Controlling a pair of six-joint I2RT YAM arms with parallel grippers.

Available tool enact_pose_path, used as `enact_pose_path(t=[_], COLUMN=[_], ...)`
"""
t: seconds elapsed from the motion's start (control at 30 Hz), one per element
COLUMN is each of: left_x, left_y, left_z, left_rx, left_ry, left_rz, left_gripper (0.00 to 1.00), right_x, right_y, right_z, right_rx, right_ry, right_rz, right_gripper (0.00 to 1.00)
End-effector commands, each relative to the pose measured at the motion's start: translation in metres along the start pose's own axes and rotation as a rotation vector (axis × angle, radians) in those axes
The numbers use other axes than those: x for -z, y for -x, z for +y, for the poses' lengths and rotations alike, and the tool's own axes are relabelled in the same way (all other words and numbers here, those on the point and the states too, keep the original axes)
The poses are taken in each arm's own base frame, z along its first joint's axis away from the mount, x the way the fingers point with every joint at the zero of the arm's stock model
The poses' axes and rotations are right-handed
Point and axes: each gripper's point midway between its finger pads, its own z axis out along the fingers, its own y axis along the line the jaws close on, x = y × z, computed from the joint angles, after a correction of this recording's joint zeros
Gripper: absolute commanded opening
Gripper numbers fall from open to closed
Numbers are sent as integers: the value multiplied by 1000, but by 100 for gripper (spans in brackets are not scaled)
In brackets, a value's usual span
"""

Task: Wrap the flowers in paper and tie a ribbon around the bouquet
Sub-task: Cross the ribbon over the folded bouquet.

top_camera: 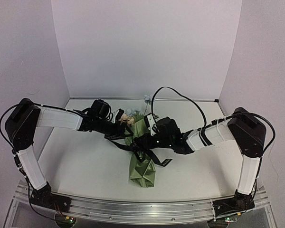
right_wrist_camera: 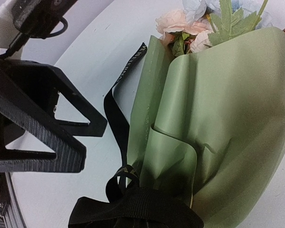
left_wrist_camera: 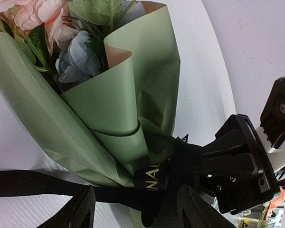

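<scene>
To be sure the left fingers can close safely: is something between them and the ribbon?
Nothing visible is. The ribbon runs beyond the tips of the open left fingers, across the waist of the bouquet.

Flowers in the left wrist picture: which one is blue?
The grey-blue bloom, tucked against the green paper at its curled edge, just below the pink bloom.

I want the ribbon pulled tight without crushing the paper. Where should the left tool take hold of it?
Grip the ribbon on its loose tail, which lies on the table beside the bouquet. Probably come from the side away from the bouquet, where the left tool stands open: the strip curls on edge there, clear of the paper.
</scene>
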Motion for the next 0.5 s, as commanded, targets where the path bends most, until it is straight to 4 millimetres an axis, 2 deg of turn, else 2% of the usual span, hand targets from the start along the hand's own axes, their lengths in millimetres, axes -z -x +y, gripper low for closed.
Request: enact_pose_path(t=[0.0, 0.2, 0.47], left_x=[-1, -11, -19], left_y=[11, 4, 3], left_z=[-22, -17, -18], left_rx=[-9, 9, 14], left_ry=[-90, -99, -131], left_rz=[-3, 33, 61], left_gripper=[62, 62, 56], right_x=[-1, -3, -4], right_y=[9, 8, 8], right_z=[6, 6, 9], right_rx=[10, 1, -1], right_ry=[28, 33, 48], right_rz=[-28, -24, -20], right_gripper=[0, 0, 0])
